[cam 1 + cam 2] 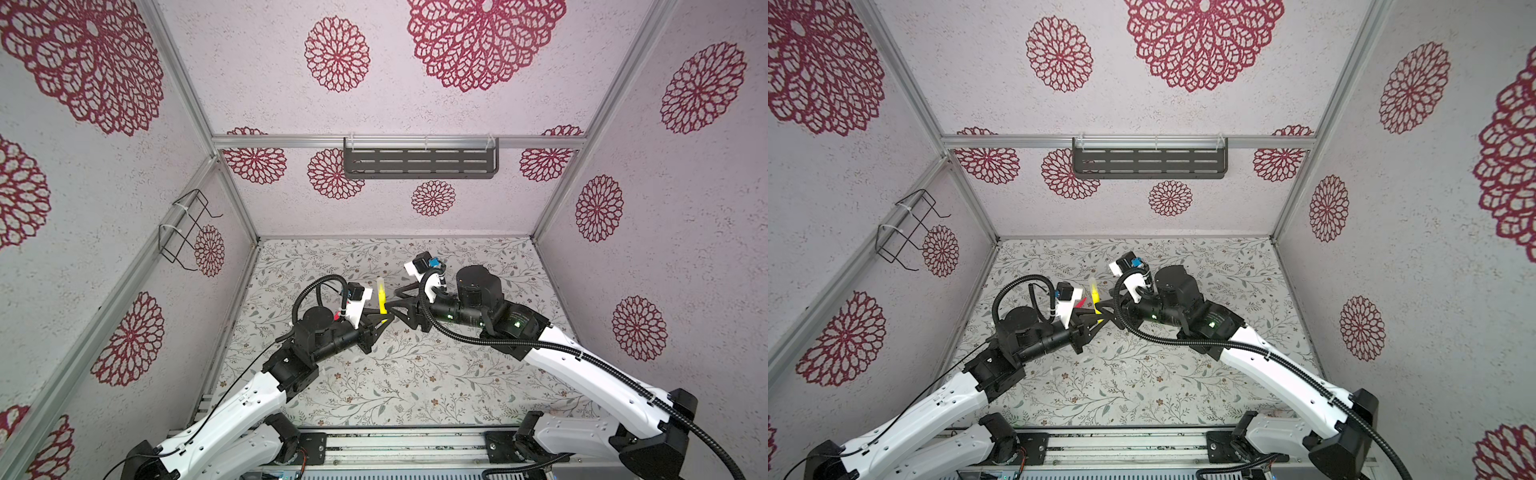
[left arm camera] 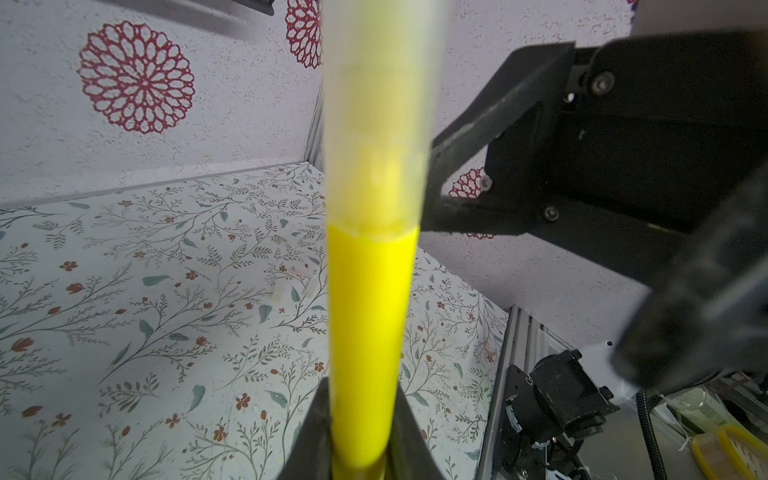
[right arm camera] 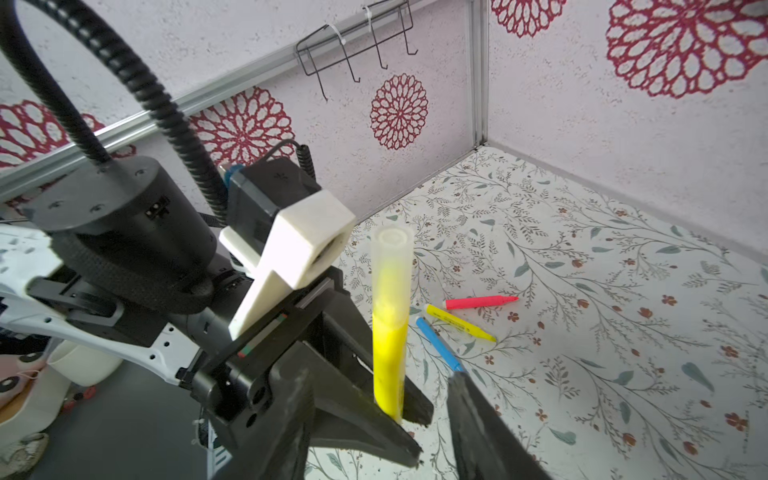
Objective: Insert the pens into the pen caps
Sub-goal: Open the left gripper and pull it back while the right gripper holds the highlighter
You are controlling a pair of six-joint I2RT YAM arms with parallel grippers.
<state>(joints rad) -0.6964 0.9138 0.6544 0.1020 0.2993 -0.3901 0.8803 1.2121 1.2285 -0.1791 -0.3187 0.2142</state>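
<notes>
Item in hand: one bright yellow marker-like pen (image 3: 388, 353), held upright and clenched at its base by the left fingers (image 3: 415, 403). Its tip is already seated in a translucent whitish plastic cap (image 3: 392, 257), and the right fingers (image 3: 490, 428) stand beside it, parted and grasping nothing. Outstanding, lying uncapped on the floral counter (image 3: 602, 332) beyond: blue pen (image 3: 438, 347), second yellow pen (image 3: 457, 322), red-pink pen (image 3: 478, 302); their caps cannot be made out.

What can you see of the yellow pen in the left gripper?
The yellow pen, smooth bright plastic by its look, stands about upright above the mat, its lower end pinched in the shut left gripper. A translucent whitish cap sits over its upper part, the yellow showing faintly through.
</notes>
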